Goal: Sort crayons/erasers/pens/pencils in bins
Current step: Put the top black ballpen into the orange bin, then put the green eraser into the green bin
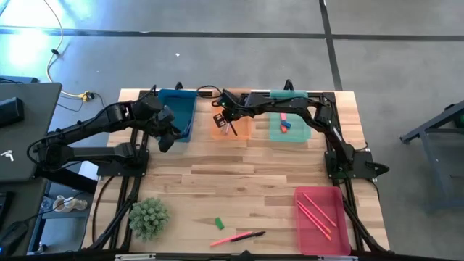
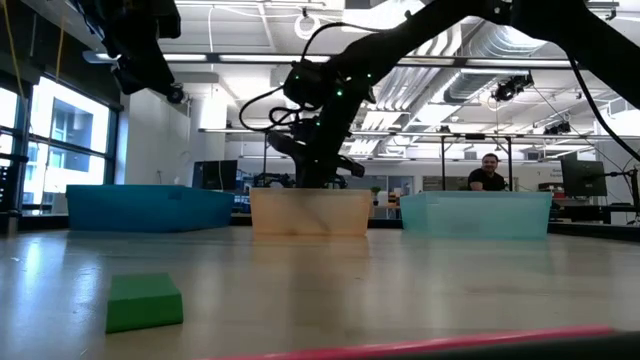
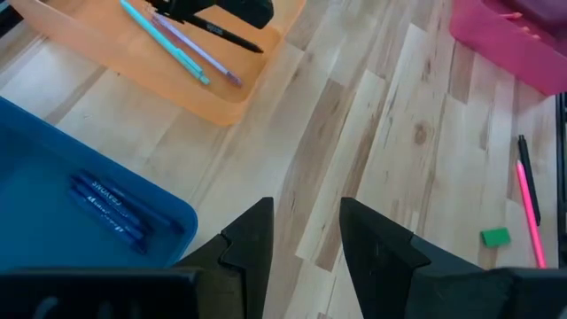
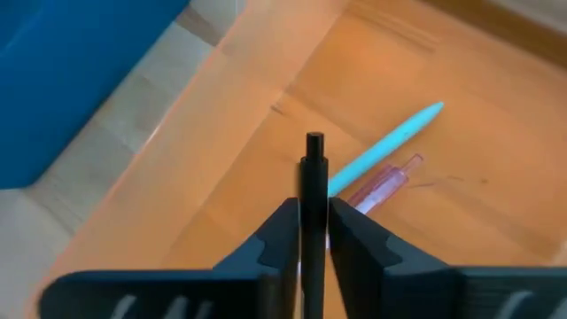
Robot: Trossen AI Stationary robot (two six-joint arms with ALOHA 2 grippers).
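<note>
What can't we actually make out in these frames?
- Contents of the translucent orange bin, low view: its wall hides them.
- Black pen between the right gripper fingers, right wrist view: its lower end is cut off.
- Red-pink bin, left wrist view: cut by the frame edge.

Both arms stretched toward the far side of the table.
Right claw (image 4: 314, 232) pointing down, fingers (image 4: 276, 232) pinching a thin black pen (image 4: 314, 190) upright; left claw (image 3: 306, 232) hanging tilted, fingers partly spread, holding nothing.
</note>
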